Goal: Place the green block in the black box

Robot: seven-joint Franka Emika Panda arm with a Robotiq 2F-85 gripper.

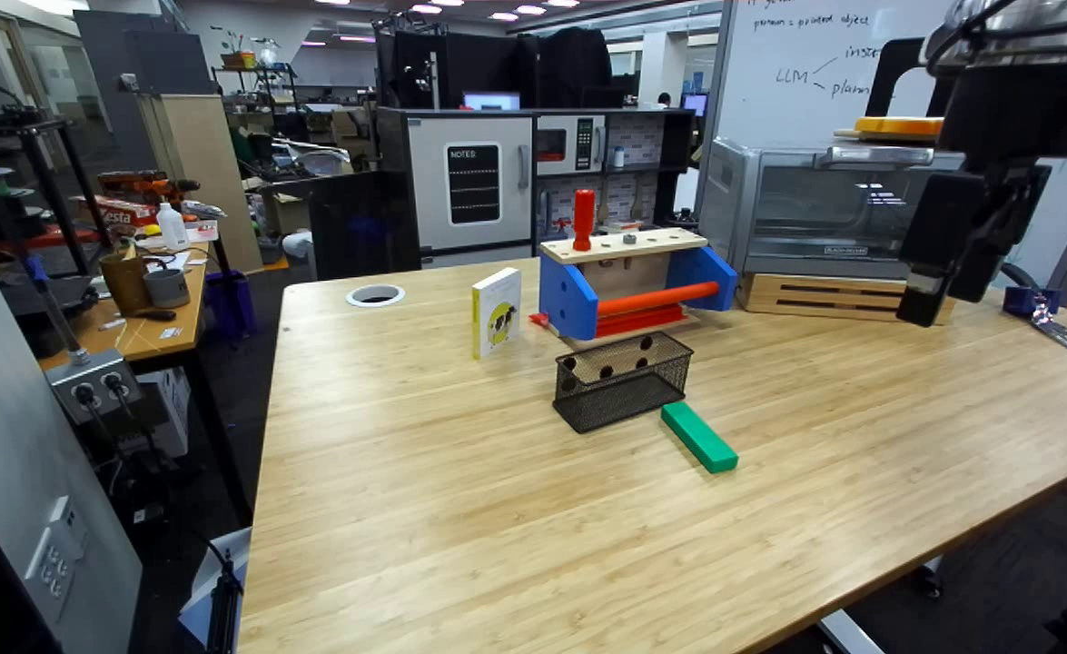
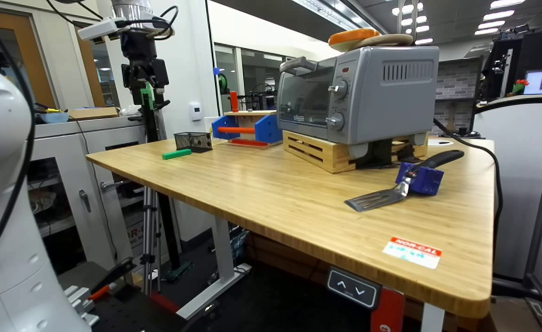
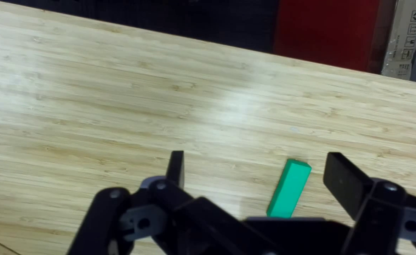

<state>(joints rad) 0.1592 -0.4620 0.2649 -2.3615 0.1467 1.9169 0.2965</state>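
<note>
The green block (image 1: 699, 438) is a slim bar lying flat on the wooden table. It also shows in an exterior view (image 2: 176, 154) and in the wrist view (image 3: 289, 187), where its near end is hidden by the gripper body. The black box (image 1: 633, 396) is a low open-top mesh basket just beyond the block's far end; it also shows in an exterior view (image 2: 193, 141) and is out of the wrist view. My gripper (image 3: 255, 166) is open and empty, high above the table. In the wrist view the block lies below, between the fingers, closer to the right one. The gripper also shows in an exterior view (image 1: 946, 295).
A blue and red toy workbench (image 1: 571, 295) stands right behind the box. A small white and yellow upright block (image 1: 497, 313) is beside it. A toaster oven (image 2: 390, 92) on a wooden crate (image 2: 312, 152) and a spatula (image 2: 381, 198) on a purple block are on the table.
</note>
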